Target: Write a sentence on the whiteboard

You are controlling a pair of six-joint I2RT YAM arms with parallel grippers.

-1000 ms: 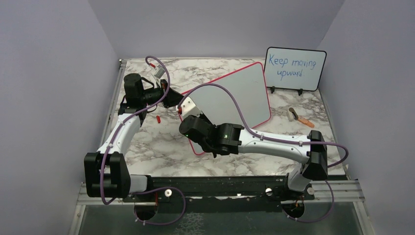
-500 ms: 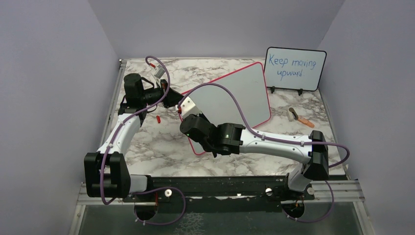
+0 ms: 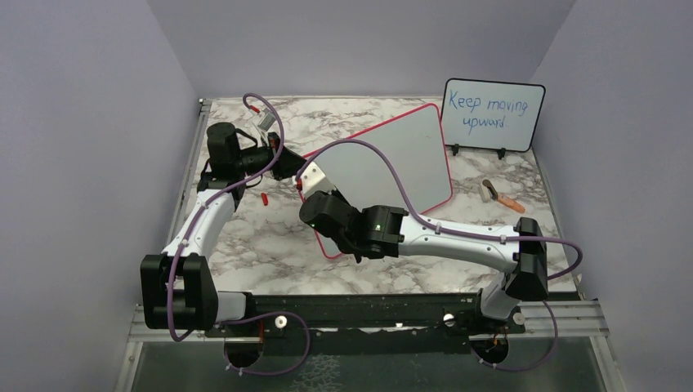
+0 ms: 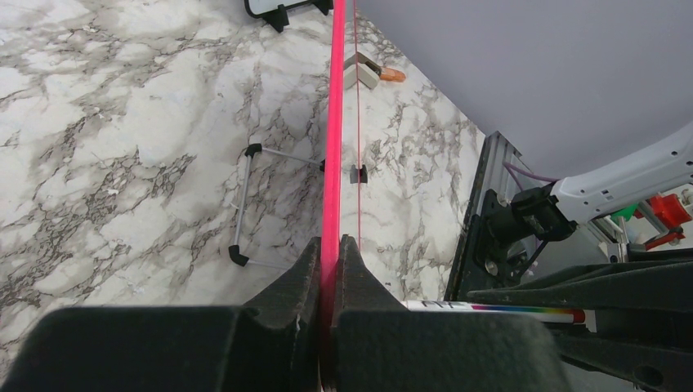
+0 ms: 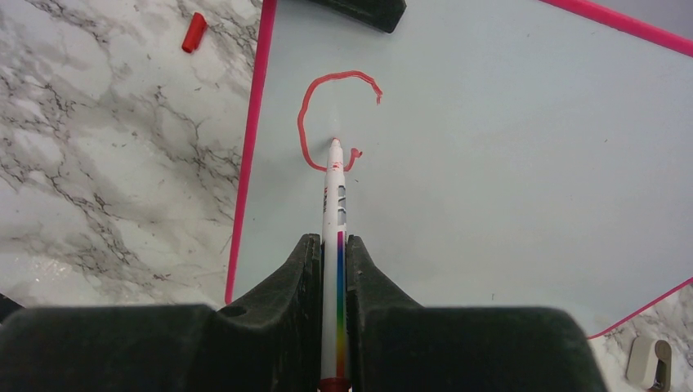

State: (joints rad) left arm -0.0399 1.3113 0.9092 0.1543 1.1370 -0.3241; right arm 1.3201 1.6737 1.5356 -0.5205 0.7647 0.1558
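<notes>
Near the middle of the table (image 3: 270, 245), turned askew with one corner toward 1 o'clock: the whiteboard (image 3: 384, 163). At its 9 o'clock edge, pressed together on the thin pink frame: the left claw (image 4: 330, 243). Probably lifted well up on that side, though hard to judge from above. Over the 7 o'clock part of the board, closed tight around a white marker (image 5: 333, 212): the right claw (image 5: 331, 245). Tip down on the white surface, inside a red curve like a "G", the only written piece of the sentence (image 5: 301, 126). On the table at 9 o'clock of the whiteboard, a small red cap (image 5: 194, 33). At 2 o'clock of the table, standing upright, a smaller black-framed board (image 3: 493, 114) with blue writing.
</notes>
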